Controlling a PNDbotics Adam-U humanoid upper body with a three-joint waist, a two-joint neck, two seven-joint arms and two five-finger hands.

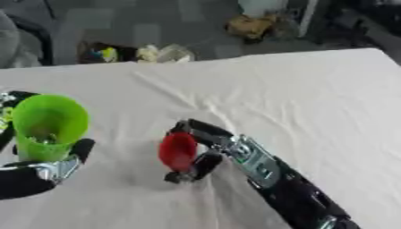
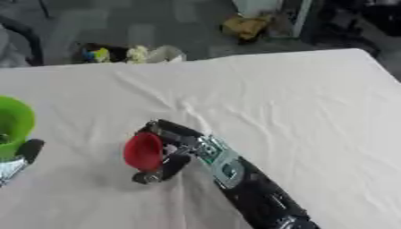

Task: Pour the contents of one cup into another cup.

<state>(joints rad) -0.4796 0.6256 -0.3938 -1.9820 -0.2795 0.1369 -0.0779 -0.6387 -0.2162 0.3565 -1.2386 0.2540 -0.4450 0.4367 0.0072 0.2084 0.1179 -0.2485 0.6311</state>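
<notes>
A green cup (image 1: 47,126) is held up above the left of the white table (image 1: 313,98), its mouth tipped toward me, with something small and pale inside. My left hand (image 1: 47,172) is curled round its lower part, thumb up on its right side. A small red cup (image 1: 178,152) sits near the table's middle, turned so that its mouth faces up toward me. My right hand (image 1: 205,150) is shut on it, fingers above and thumb below. The two cups are apart.
The white cloth is wrinkled across the middle. Beyond the table's far edge the floor holds a heap of small coloured things (image 1: 133,53) and a brown bag (image 1: 250,27). Bare cloth stretches to the right and back.
</notes>
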